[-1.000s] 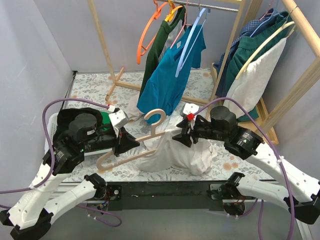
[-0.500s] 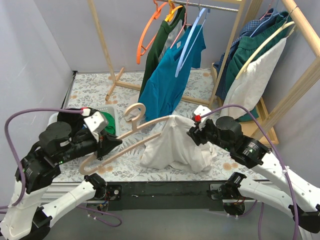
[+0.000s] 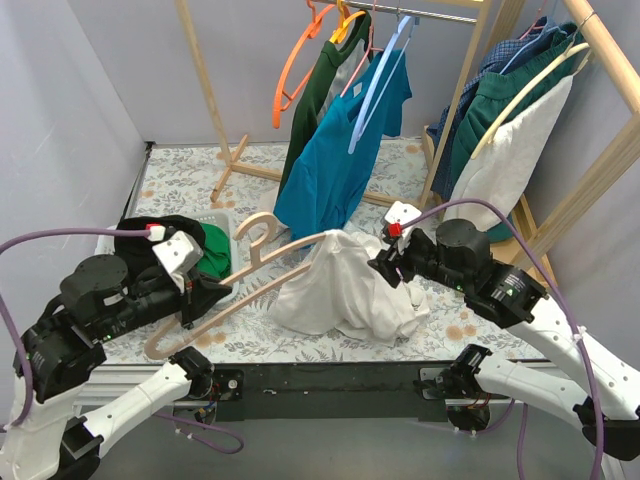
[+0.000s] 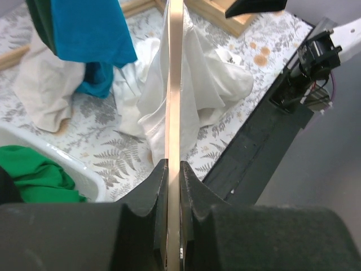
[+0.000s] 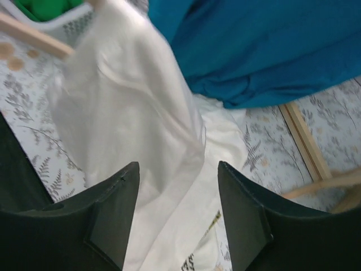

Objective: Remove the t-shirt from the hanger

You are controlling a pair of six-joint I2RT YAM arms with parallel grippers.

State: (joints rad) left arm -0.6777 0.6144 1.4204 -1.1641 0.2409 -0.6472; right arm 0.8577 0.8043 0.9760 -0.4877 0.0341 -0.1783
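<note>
Left hand (image 4: 174, 169) clamps the wooden hanger (image 4: 175, 84), which slants away rightward into the white t-shirt (image 3: 345, 295) heaped on the surface (image 3: 180, 180); right hand (image 5: 177, 169) gapes empty just above it

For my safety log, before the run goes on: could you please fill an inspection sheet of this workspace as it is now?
Surface: table cover with fern print; part of the t-shirt lies on it.
Job's things: white t-shirt draped over one end of the wooden hanger.
Clutter: white basket holding green and black clothes.
Grippers: left gripper, jaws shut on the hanger; right gripper, jaws open by the t-shirt.
Cables: purple cable looping free at each arm.
Surroundings: wooden racks with hung clothes; grey walls.
</note>
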